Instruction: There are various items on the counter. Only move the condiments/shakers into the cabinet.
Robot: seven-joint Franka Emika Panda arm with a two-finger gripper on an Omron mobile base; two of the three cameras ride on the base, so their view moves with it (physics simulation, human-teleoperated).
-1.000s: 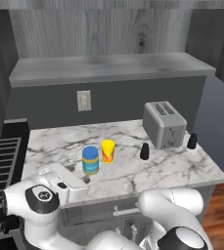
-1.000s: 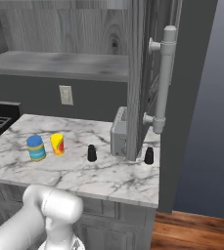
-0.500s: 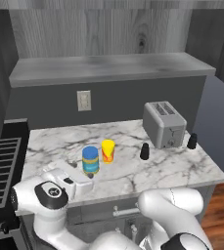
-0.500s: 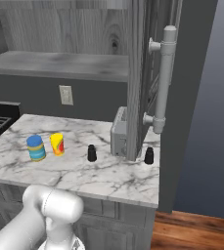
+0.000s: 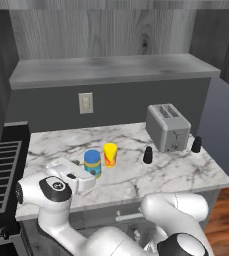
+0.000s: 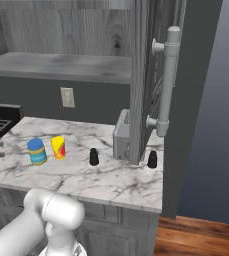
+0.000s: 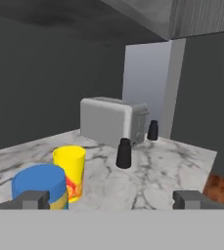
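The gripper point(image 7: 111, 199) hangs low over the marble counter point(image 5: 136, 180) with its jaws spread wide and nothing between them. One fingertip point(image 7: 33, 199) sits just in front of the blue-lidded jar point(image 7: 40, 186); whether it touches the jar is hard to tell from this angle. The yellow and orange cup point(image 7: 70, 172) stands just beside the jar, behind it. Bare marble lies ahead of the other finger, out to the near black shaker point(image 7: 124, 153). Behind that shaker stands the silver toaster point(image 7: 111, 120), and the far black shaker point(image 7: 153, 130) stands by the toaster's end, near the counter's right edge. From the left base view the jar point(image 5: 92, 163) is well in from the front edge. Above, the cabinet's long grey shelf point(image 5: 111, 70) lies bare, and its open door point(image 6: 141, 75) hangs over the counter's right end.
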